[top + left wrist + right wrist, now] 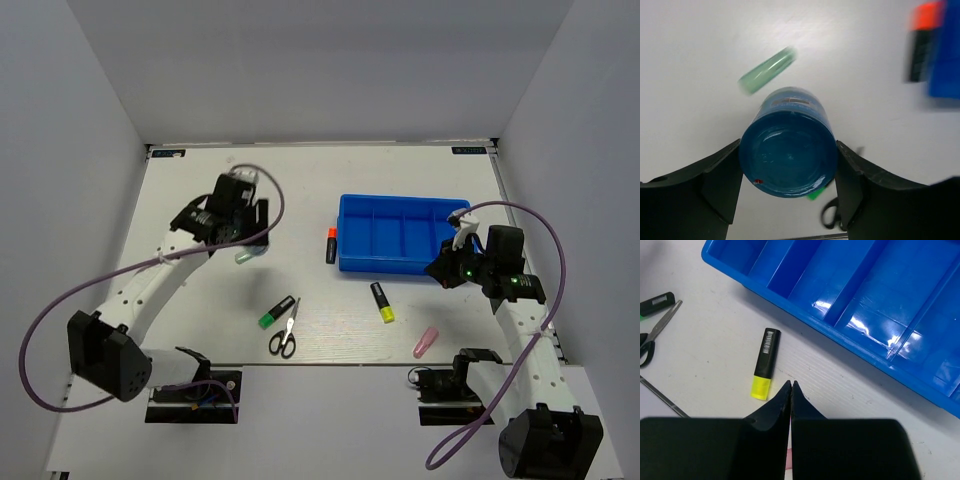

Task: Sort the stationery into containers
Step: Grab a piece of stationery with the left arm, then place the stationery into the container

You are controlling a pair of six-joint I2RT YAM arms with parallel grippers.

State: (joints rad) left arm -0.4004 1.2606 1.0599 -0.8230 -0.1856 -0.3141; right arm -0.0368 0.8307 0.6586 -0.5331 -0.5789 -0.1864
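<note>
Your left gripper [787, 156] pinched a blue cylinder [787, 127]; the right gripper [791, 385] sat pressed together. You needed to carry it level to the tray [390, 266].

Highlighters lying on the tabletop [350, 170]: five. Three are black-bodied: orange-capped highlighter [330, 243], yellow-capped highlighter [382, 302], green-capped highlighter [276, 313]. Two are pastel: pale green highlighter [244, 257], pink highlighter [427, 342]. Scissors [287, 328]: one pair, black handles. Blue tray [395, 264]: one; four compartments countable, its right end covered from view, so the total is uncertain. One further item, a blue cylinder [787, 150], seen end-on only; kind not determinable.
</note>
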